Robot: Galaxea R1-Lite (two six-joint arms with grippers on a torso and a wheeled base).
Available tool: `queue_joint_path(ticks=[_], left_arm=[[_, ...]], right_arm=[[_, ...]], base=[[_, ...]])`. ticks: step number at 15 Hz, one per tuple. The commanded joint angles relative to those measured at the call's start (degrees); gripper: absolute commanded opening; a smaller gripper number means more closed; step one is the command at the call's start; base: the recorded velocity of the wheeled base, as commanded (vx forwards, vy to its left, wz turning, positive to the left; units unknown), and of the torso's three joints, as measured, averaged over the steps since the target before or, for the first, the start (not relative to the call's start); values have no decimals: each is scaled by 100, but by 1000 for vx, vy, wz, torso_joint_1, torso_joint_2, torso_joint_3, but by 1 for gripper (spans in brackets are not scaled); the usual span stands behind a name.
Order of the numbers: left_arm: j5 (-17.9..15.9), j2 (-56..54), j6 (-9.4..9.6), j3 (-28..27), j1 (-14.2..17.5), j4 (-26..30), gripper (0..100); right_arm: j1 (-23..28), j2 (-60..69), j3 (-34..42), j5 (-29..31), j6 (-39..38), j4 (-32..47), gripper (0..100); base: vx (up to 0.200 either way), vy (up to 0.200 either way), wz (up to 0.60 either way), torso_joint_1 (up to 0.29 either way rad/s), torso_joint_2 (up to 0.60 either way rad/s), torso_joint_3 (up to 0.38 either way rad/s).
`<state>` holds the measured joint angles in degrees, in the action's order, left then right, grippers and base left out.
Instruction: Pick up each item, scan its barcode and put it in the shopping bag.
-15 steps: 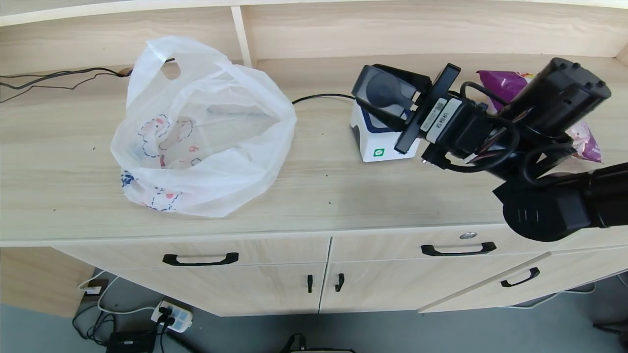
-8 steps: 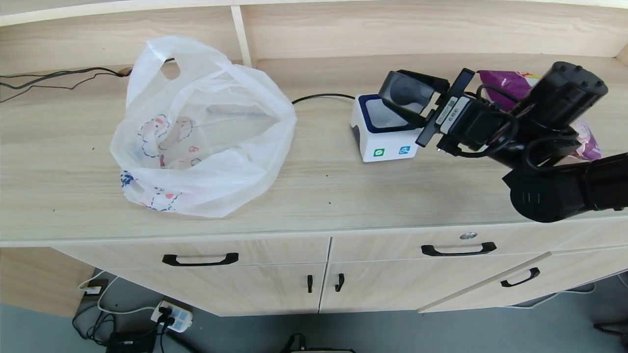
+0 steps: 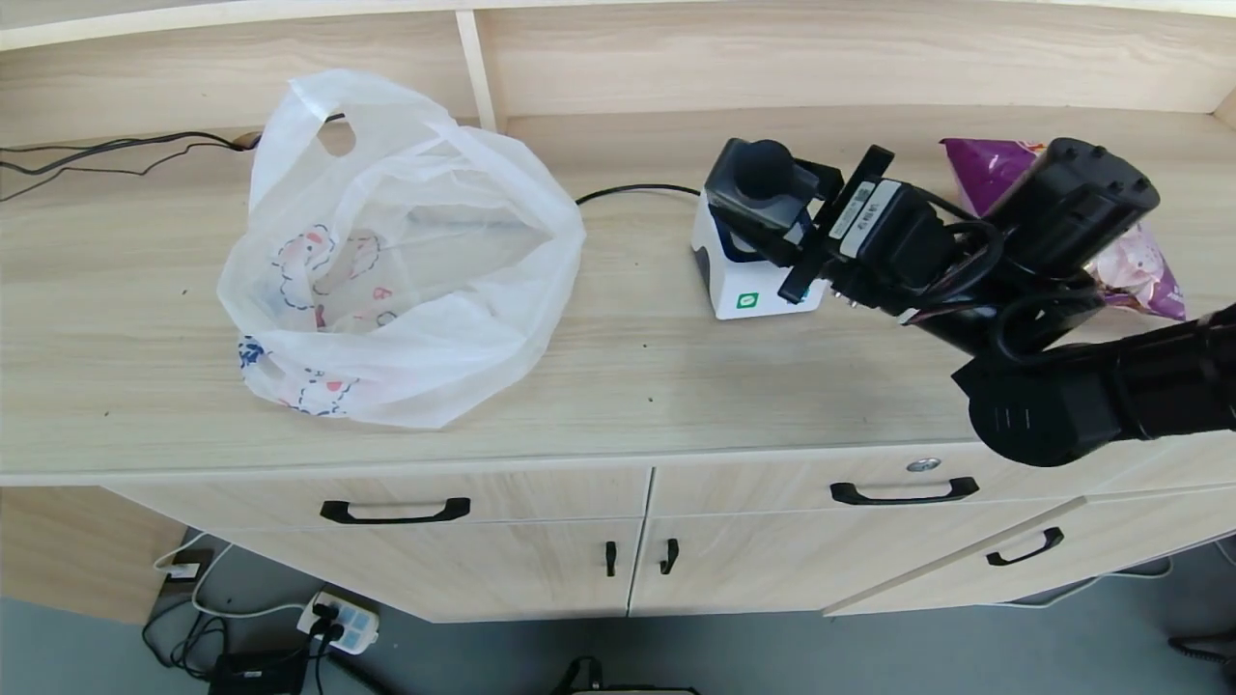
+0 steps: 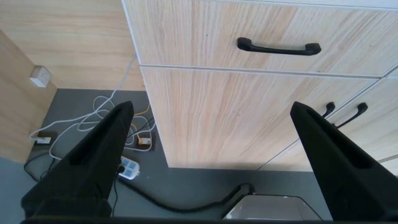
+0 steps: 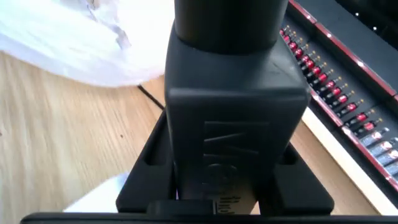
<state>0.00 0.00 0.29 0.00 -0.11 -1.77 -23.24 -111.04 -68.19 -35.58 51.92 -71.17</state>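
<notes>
My right gripper (image 3: 790, 220) is clamped on the dark grey boxy plastic bottle with a round cap (image 3: 756, 183), held just above the white cube-shaped barcode scanner (image 3: 745, 294) with its long axis running away from my wrist, while the white translucent plastic shopping bag (image 3: 483, 319) lies open-mouthed well to the scanner's left.

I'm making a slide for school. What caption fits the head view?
Right gripper holds a dark bottle over the scanner; the bag sits open on the counter.
</notes>
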Motion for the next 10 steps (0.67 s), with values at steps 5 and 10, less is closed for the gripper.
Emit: queue_joint_path(ticks=[5,10], left_arm=[[0,9,6,0,2,10,100],[0,9,6,0,2,19,100]], right_arm=[[-1201,1226,1555,2389,-2256,-424,0],[-2493,1366,1625,4771,-3548,-1127,0]], base=[[0,0,0,0,0,0],[0,0,0,0,0,0]])
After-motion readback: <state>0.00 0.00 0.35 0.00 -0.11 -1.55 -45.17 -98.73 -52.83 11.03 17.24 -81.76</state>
